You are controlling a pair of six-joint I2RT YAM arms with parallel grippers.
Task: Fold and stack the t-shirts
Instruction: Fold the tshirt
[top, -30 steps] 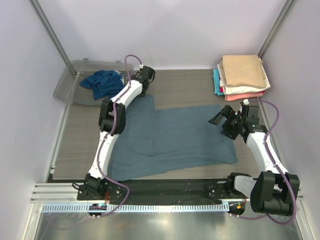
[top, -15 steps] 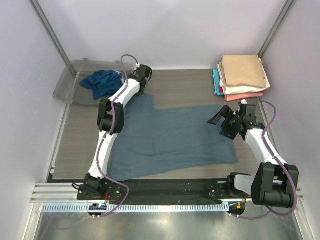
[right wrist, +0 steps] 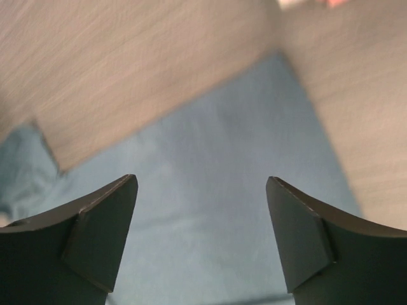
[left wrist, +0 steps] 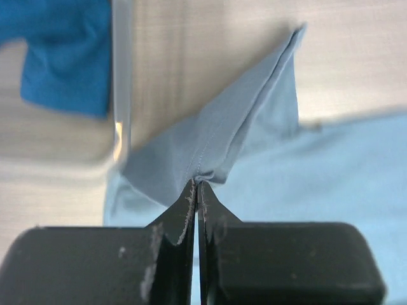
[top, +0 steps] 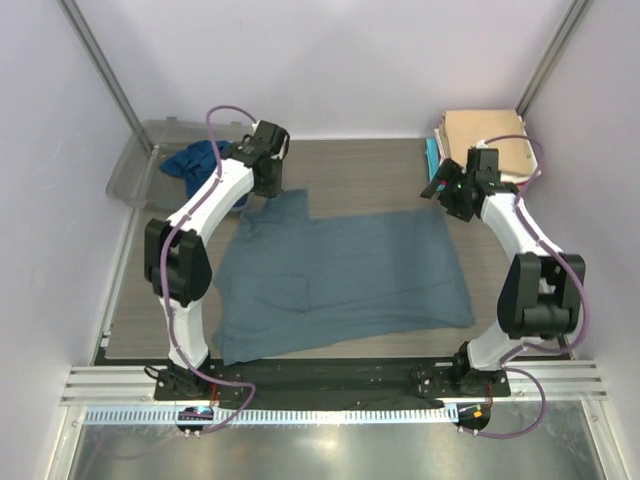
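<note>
The grey worktop (top: 370, 175) is mostly taken up by the dusty slate-blue t-shirt (top: 350, 280), spread nearly flat between the two arms, with some rumpling along its left side.

It looks like thin, limp cloth: light to lift, with no stiffness, so I'd expect it to sag and drag wherever it isn't held. The places to take it would be the corners and hems, ideally two corners of one edge at once so the fold lands straight.

At the far left corner sits the clear tub (top: 135, 175), with a deeper teal-blue t-shirt (top: 190, 160) crumpled inside, unfolded.

At the far right is the stack of folded shirts (top: 490, 130), tan on top. A teal edge shows on its left, and the arm hides the rest.

The left end effector (left wrist: 197, 184) is clamped tight on the slate-blue shirt's far left corner, just beside the tub wall, and the pinched cloth rises in a little peak. The right end effector (right wrist: 202, 184) hangs spread wide above the shirt's far right corner, near the stack, gripping nothing.
</note>
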